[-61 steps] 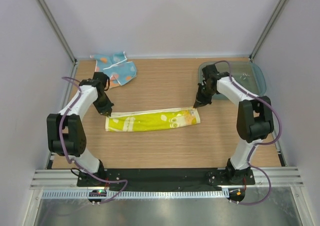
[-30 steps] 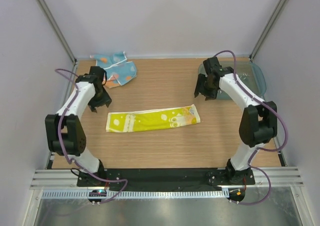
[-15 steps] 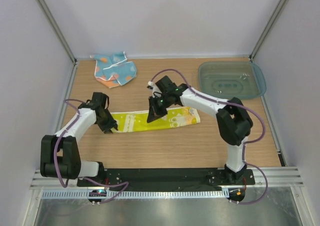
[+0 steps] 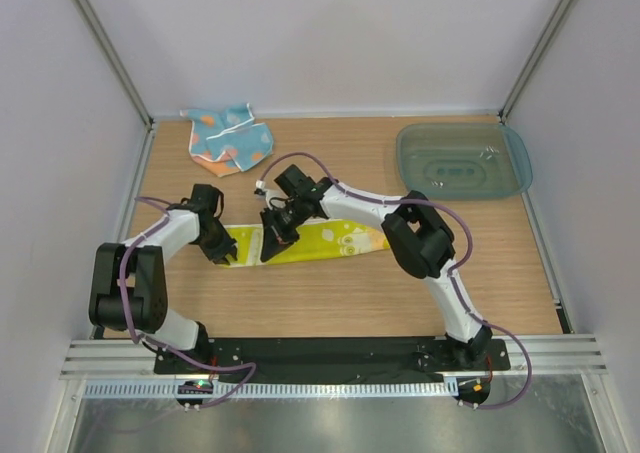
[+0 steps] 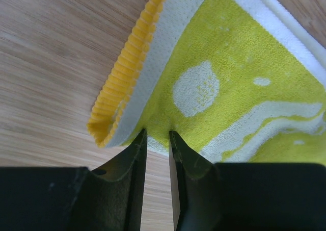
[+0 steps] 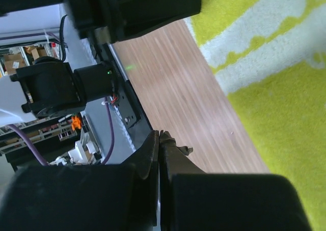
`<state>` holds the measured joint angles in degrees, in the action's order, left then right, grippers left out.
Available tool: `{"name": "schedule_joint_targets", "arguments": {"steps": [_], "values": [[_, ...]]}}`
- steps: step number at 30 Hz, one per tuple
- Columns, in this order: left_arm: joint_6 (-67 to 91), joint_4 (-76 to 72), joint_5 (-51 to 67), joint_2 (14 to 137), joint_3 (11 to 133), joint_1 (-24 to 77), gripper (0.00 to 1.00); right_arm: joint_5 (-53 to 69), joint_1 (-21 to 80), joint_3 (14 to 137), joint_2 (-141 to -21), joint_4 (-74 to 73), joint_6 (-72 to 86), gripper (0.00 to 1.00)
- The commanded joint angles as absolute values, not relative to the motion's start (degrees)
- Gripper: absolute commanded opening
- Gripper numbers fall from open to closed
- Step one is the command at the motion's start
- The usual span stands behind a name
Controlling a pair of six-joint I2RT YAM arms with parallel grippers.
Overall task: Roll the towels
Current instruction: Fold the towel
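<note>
yellow towel (image 4: 320, 241): flat folded strip, centre, between both arms | handling: likely light, limp, slippy; take its left hem | left gripper (image 5: 155, 136): jaws narrowed at that hem, hold unclear | right gripper (image 6: 159, 135): clenched empty over towel | blue towel (image 4: 230, 141): crumpled, far-left corner

left arm (image 4: 170, 231) | right arm (image 4: 370, 201) | white links, black joints | purple cables (image 4: 297, 156) | black base plate (image 4: 330, 351)
</note>
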<state>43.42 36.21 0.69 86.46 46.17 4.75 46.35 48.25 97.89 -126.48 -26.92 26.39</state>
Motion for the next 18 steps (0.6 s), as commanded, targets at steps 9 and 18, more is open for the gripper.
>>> {"name": "schedule_joint_targets", "arguments": {"steps": [9,18], "values": [[43.42,34.19,-3.95,88.59,46.14,4.57,0.23,42.29,48.34,103.18,-135.52,-29.79,21.37,0.01],[42.98,34.89,-5.27,88.33,46.14,3.87,0.21,38.58,44.31,96.87,-135.35,-30.5,17.49,0.01]]}}
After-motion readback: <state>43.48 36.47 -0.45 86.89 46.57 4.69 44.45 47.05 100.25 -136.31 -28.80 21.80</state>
